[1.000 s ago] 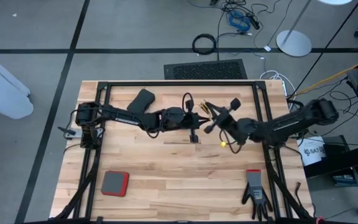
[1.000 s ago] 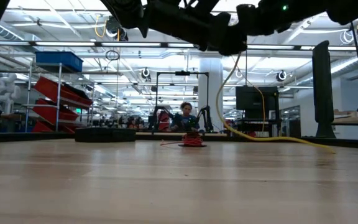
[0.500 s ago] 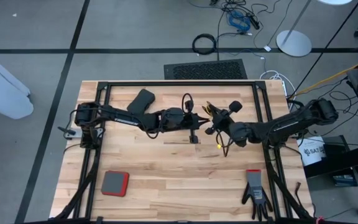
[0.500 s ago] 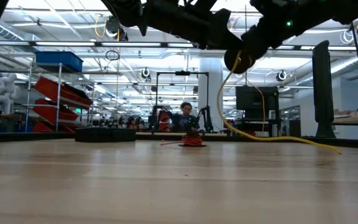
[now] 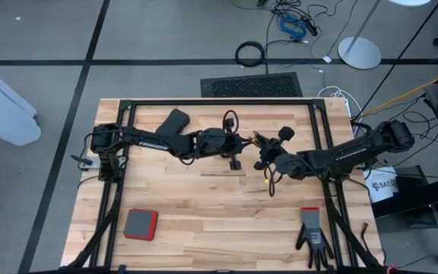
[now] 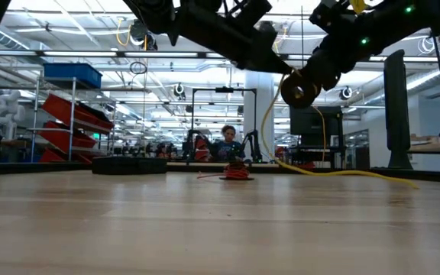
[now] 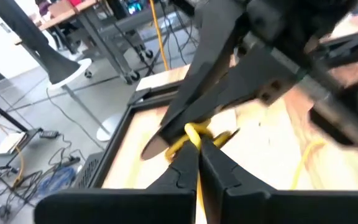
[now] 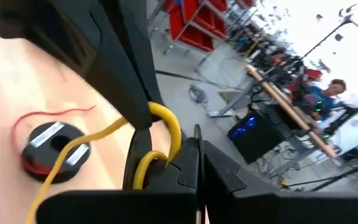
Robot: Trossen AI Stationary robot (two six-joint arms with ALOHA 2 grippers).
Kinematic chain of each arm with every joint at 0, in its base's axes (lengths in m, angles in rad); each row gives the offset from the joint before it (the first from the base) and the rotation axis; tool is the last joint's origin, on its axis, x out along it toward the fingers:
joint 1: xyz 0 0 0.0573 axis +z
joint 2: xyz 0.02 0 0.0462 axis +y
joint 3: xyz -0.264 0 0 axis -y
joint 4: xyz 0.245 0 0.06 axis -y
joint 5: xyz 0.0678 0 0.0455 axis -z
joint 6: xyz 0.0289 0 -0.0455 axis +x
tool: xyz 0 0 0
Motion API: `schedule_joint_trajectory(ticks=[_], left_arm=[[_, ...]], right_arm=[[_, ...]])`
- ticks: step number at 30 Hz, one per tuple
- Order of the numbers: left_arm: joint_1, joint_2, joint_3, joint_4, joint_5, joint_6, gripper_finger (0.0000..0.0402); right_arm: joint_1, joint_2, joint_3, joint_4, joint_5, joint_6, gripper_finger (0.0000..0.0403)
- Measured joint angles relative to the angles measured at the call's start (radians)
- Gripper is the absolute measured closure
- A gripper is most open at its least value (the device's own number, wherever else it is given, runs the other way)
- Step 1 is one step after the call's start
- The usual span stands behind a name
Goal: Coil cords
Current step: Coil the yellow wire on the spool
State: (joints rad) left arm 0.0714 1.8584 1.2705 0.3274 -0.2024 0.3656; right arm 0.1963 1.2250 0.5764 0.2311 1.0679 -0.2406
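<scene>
Both grippers meet above the middle of the table, on the yellow cord. My left gripper is shut on it, and so is my right gripper, tip to tip with the left. From them the cord drops in a curve and trails off along the table. A small round black piece with a pale centre is part of my right gripper. The reddish-orange cord lies wound on its reel, which rests flat on the table farther back. My left gripper pinches the yellow cord between its two fingertips, coming nearly level from the table's left. The cord is clear of the table there. My right gripper pinches a small loop of the yellow cord at its fingertips, coming nearly level from the table's right. The loop stands above the fingers, clear of the table.
A black block lies at the far left of the table. A red and grey pad sits near the front left. A black glove lies near the front right. Black frame rails run around the table.
My right gripper has sunk and rolled, staying shut on the yellow cord. Its round part has come down with it into the low view. The hanging curve of the cord has shifted a little toward the table's left.
</scene>
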Motion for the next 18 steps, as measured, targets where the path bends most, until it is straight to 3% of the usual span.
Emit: schedule_joint_trajectory(ticks=[8,18], left_arm=[[0.013,0.000,0.000,-0.038,-0.002,0.057,0.0391],[0.017,-0.002,0.004,-0.001,0.087,0.065,0.0389]], right_arm=[[0.022,-0.137,-0.001,-0.178,-0.128,0.165,0.0403],[0.041,-0.348,-0.002,-0.222,-0.275,0.221,0.0403]])
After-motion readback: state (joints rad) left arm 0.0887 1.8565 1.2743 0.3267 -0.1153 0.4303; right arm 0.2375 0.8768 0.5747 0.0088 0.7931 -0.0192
